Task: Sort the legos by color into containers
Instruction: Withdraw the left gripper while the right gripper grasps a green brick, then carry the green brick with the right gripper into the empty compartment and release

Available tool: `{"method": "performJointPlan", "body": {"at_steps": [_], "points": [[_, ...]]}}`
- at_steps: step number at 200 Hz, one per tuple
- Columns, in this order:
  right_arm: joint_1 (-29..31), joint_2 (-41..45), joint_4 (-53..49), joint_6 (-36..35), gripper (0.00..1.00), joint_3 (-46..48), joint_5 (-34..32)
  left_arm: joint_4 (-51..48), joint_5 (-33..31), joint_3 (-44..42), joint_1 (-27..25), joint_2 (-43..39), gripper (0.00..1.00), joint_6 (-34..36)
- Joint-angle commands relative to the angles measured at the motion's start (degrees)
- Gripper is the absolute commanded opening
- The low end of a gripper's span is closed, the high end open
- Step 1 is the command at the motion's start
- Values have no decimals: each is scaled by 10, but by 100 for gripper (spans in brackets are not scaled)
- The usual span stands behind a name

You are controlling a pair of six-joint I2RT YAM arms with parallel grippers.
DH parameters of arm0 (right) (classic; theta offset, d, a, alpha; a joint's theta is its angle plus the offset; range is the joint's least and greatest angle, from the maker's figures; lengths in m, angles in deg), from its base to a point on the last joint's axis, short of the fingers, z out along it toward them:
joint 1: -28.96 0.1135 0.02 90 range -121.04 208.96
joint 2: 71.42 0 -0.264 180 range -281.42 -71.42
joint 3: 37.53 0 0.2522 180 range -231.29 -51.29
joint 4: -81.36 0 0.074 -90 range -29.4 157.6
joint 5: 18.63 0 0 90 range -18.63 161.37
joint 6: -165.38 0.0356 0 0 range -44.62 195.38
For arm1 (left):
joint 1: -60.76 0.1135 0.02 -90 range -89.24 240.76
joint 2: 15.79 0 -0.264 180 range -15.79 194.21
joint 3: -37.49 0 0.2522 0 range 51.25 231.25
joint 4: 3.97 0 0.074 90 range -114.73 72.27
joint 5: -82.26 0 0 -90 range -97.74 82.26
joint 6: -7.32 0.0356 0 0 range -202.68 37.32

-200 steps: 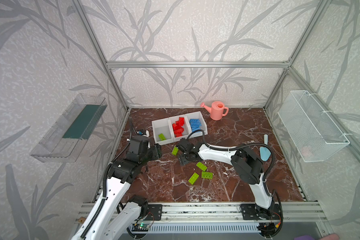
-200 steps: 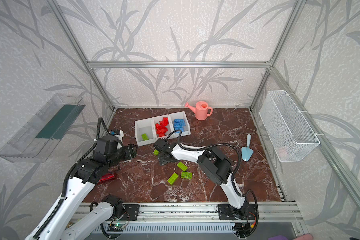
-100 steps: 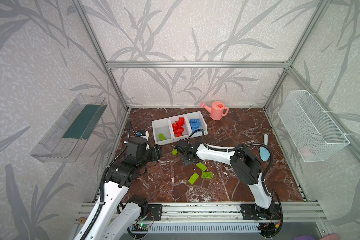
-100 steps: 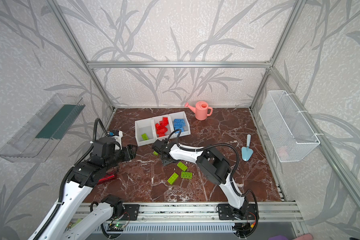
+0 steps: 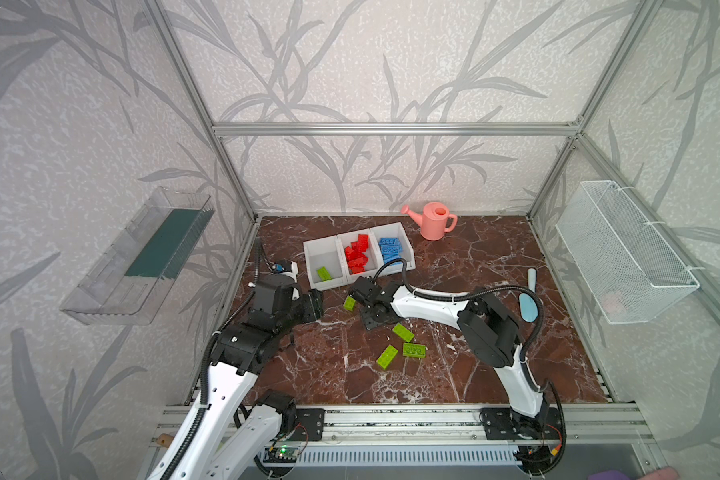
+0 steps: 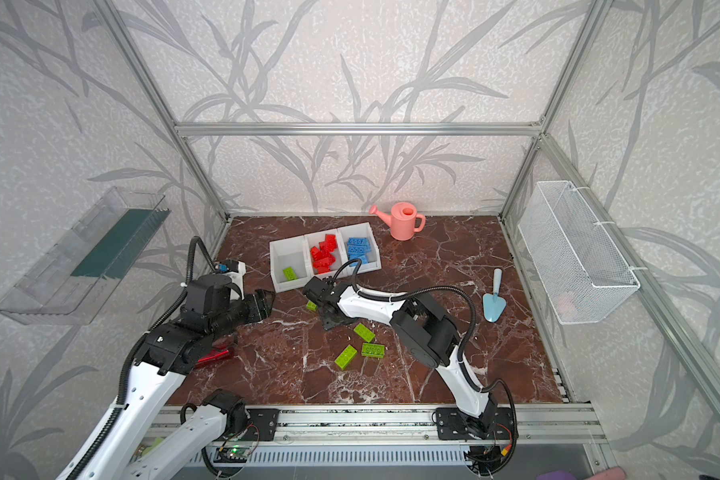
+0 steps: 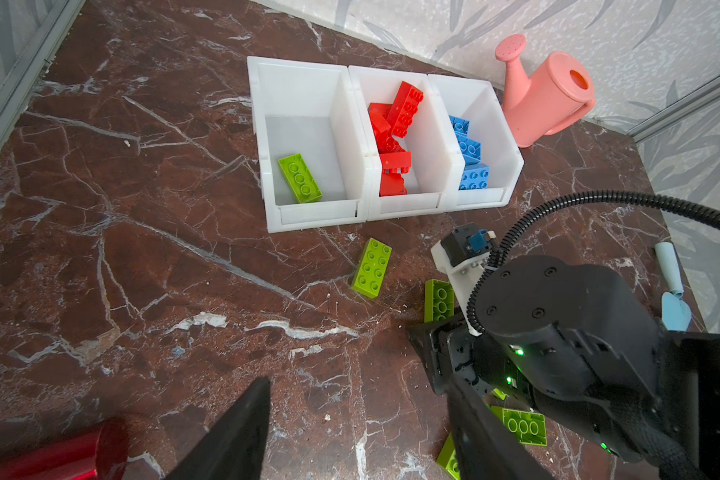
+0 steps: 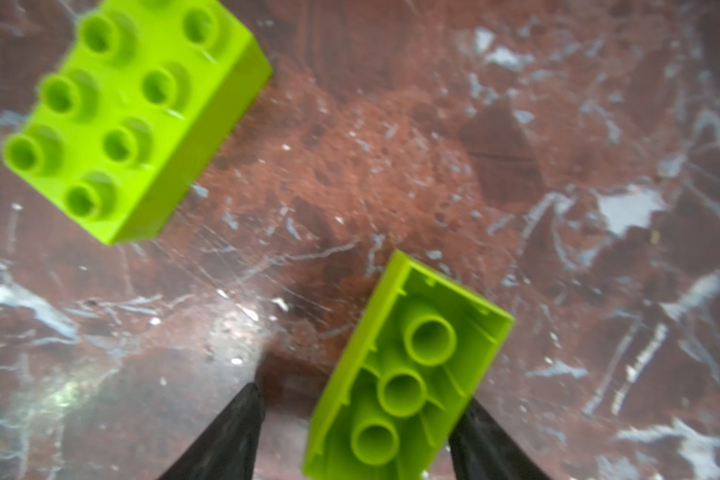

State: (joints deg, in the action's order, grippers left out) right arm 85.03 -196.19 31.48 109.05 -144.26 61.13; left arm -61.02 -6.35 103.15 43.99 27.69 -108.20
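Note:
An upturned lime green lego lies between the fingers of my right gripper. It touches one finger, a gap remains at the other, and the jaws are open. A studs-up green lego lies just beyond it, in front of the containers. Of these three white bins, one holds a green lego, one red legos and one blue legos. Three more green legos lie loose on the floor. My left gripper hovers open and empty to the left.
A pink watering can stands behind the bins. A blue trowel lies at the right. A shiny red object lies under my left arm. A clear tray and a wire basket hang on the side walls.
The right gripper's jaws have narrowed around the upturned green lego. The left arm has hardly shifted and its jaws stand as before.

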Motion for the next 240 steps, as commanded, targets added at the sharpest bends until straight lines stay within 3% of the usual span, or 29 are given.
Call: {"method": "performJointPlan", "body": {"at_steps": [1, 78, 93, 134, 180, 240], "points": [[-3, -17, -2, 5, 65, -18, 10, -2, -4, -6, -1, -2, 68, 8], [-11, -24, -8, 2, 48, -12, -1, -3, -3, -6, -1, 3, 68, 10], [-11, -19, -7, -2, 38, -10, -4, -3, -3, -6, -1, 3, 68, 10], [-11, 2, -4, -18, 26, -4, 0, -3, -6, -6, -1, 2, 68, 10], [-12, 42, 10, -61, 25, -15, 24, -5, -21, -7, -1, -12, 68, 7], [-18, 59, 73, -148, 24, -65, 121, 0, -59, -11, 0, -54, 67, -1]]}}
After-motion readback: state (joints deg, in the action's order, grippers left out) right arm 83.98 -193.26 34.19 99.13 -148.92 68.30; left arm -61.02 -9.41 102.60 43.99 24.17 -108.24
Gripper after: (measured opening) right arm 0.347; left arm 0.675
